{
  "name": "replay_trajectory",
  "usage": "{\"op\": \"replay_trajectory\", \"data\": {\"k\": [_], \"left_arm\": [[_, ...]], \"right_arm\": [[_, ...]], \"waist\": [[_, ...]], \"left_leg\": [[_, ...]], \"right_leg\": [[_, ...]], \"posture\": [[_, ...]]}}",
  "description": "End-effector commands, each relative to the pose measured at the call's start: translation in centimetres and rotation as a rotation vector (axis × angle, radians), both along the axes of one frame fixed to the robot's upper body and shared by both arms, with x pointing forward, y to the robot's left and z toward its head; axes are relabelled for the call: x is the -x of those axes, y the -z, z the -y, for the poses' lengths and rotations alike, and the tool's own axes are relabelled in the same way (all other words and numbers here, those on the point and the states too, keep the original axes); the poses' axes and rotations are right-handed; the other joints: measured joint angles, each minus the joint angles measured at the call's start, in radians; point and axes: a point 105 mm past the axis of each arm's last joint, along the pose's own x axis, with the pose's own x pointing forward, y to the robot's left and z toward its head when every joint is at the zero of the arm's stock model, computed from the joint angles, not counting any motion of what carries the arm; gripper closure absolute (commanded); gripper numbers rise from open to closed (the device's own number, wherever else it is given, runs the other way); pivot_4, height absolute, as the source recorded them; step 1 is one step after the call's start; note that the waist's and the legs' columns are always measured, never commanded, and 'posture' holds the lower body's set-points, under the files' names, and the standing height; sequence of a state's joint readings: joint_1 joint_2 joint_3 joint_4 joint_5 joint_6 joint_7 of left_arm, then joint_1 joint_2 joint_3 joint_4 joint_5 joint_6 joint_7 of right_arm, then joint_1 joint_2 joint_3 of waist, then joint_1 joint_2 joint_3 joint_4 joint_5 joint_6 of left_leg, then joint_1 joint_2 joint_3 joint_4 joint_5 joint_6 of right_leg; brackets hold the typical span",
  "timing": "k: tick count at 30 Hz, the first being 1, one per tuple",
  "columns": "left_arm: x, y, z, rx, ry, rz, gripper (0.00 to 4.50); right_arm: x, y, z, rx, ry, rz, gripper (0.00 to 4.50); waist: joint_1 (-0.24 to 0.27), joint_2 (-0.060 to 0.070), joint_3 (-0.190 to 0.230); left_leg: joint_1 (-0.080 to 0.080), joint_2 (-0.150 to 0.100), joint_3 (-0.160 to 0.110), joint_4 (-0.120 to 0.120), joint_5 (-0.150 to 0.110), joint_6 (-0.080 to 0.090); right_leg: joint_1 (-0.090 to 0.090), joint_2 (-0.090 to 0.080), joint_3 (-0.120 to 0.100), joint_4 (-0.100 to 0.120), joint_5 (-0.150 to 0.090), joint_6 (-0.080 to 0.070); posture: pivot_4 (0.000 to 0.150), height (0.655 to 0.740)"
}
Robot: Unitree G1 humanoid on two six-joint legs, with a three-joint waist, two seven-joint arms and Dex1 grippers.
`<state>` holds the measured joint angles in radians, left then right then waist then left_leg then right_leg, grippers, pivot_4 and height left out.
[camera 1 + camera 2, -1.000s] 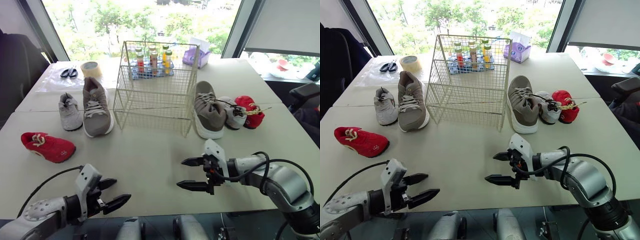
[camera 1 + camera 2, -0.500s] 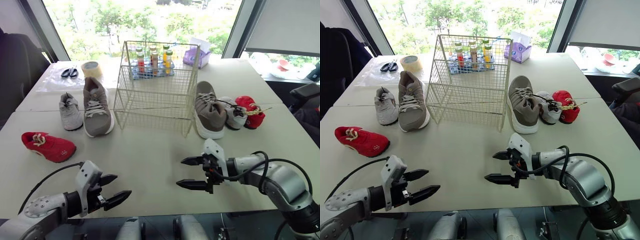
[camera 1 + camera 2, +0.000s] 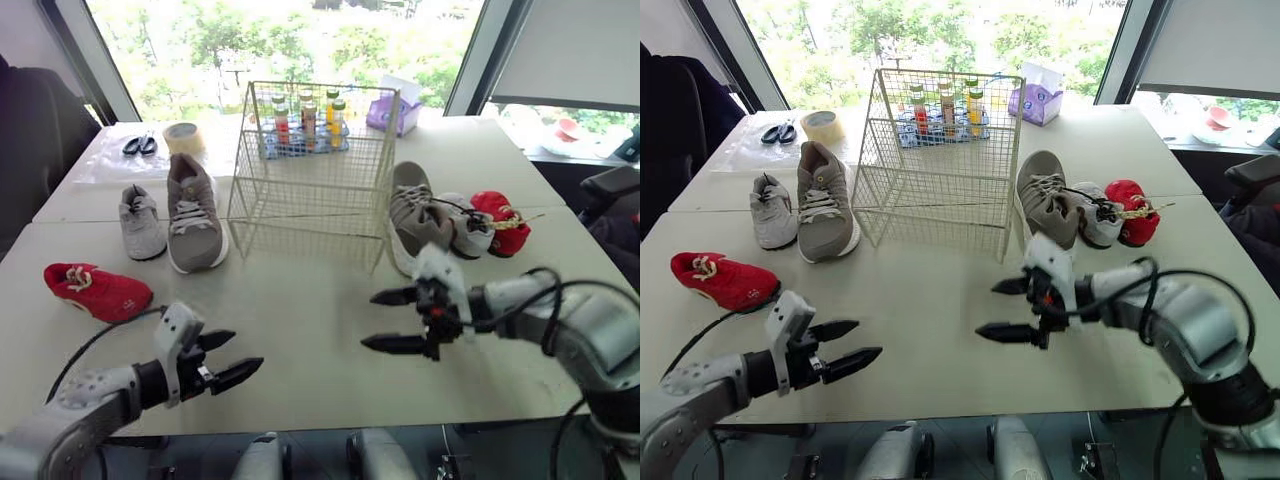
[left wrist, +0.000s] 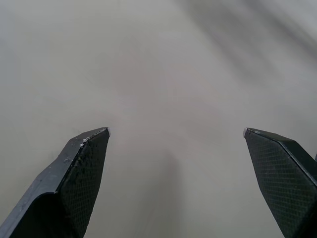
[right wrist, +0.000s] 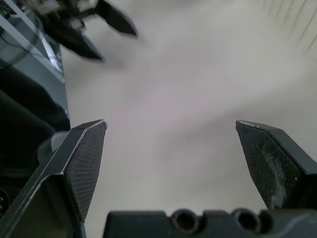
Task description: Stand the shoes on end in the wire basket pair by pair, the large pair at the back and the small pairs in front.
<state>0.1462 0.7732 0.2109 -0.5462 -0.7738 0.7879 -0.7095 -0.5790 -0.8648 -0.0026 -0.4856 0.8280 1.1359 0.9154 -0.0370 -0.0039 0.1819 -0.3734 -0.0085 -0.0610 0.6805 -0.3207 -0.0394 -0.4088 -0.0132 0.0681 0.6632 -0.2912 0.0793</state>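
The wire basket [image 3: 312, 170] stands empty at the centre of the table [image 3: 300, 295]; bottles [image 3: 305, 115] stand behind it. On its left lie a large brown shoe [image 3: 193, 213], a small grey shoe [image 3: 140, 222] and a red shoe [image 3: 98, 292]. Their mates [image 3: 415, 225] lie on its right. Over the last second the right gripper [image 3: 368, 320] has advanced toward the basket, and the left gripper [image 3: 243, 352] slightly. Both are spread wide and hold nothing. Bare tabletop separates them from the basket.
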Motion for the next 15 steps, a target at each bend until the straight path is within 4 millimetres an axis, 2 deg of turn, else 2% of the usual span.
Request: {"op": "replay_trajectory", "data": {"k": [1, 3, 5, 9, 11, 12, 15], "left_arm": [[-1.2, -4.8, 0.9, 0.025, 0.104, 0.115, 0.04], [-1.7, -8.2, 1.8, 0.050, 0.152, 0.186, 0.04], [-1.5, -9.9, 2.2, 0.034, 0.194, 0.198, 0.04], [-0.4, -10.2, 1.8, -0.008, 0.236, 0.149, 0.04], [-0.1, -10.2, 1.3, -0.025, 0.237, 0.134, 0.04], [0.0, -10.2, 1.1, -0.025, 0.235, 0.131, 0.04], [0.1, -10.1, 1.0, -0.013, 0.222, 0.135, 0.04]], "right_arm": [[-0.6, -4.4, -0.6, 0.008, -0.030, 0.101, 0.00], [-1.2, -5.5, -1.2, 0.058, -0.049, 0.150, 0.00], [-2.5, -4.9, -1.7, 0.122, -0.046, 0.177, 0.00], [-4.8, -3.6, -2.1, 0.225, -0.028, 0.230, 0.00], [-6.0, -3.1, -2.4, 0.269, -0.020, 0.258, 0.00], [-6.6, -2.9, -2.5, 0.285, -0.016, 0.265, 0.00], [-8.5, -1.9, -2.8, 0.360, 0.003, 0.302, 0.00]], "waist": [[-0.001, 0.000, 0.000], [-0.001, -0.003, 0.002], [-0.002, -0.004, 0.002], [-0.010, -0.004, 0.001], [-0.008, -0.004, 0.001], [-0.007, -0.004, 0.001], [-0.006, -0.004, 0.001]], "left_leg": [[0.001, 0.000, 0.000, -0.001, 0.000, 0.000], [-0.001, 0.000, -0.001, -0.001, 0.000, 0.000], [-0.003, 0.000, -0.001, -0.002, 0.000, 0.000], [-0.004, -0.001, 0.003, -0.006, -0.002, 0.003], [-0.016, -0.001, 0.004, -0.006, -0.001, 0.001], [-0.022, -0.001, 0.004, -0.004, 0.003, -0.006], [-0.031, -0.001, 0.003, -0.002, 0.004, -0.009]], "right_leg": [[0.001, 0.000, -0.001, 0.000, 0.000, 0.000], [-0.002, 0.000, -0.001, 0.000, 0.000, 0.000], [-0.003, 0.000, -0.002, 0.000, 0.001, 0.002], [-0.006, -0.004, -0.002, -0.003, 0.000, 0.003], [-0.020, -0.004, -0.002, -0.001, 0.001, 0.003], [-0.028, -0.004, -0.002, 0.002, 0.001, 0.003], [-0.037, -0.004, -0.003, 0.006, 0.001, 0.003]], "posture": [[0.150, 0.7400], [0.150, 0.7400], [0.150, 0.7400], [0.150, 0.7400], [0.150, 0.7400], [0.150, 0.7400], [0.150, 0.7400]]}}
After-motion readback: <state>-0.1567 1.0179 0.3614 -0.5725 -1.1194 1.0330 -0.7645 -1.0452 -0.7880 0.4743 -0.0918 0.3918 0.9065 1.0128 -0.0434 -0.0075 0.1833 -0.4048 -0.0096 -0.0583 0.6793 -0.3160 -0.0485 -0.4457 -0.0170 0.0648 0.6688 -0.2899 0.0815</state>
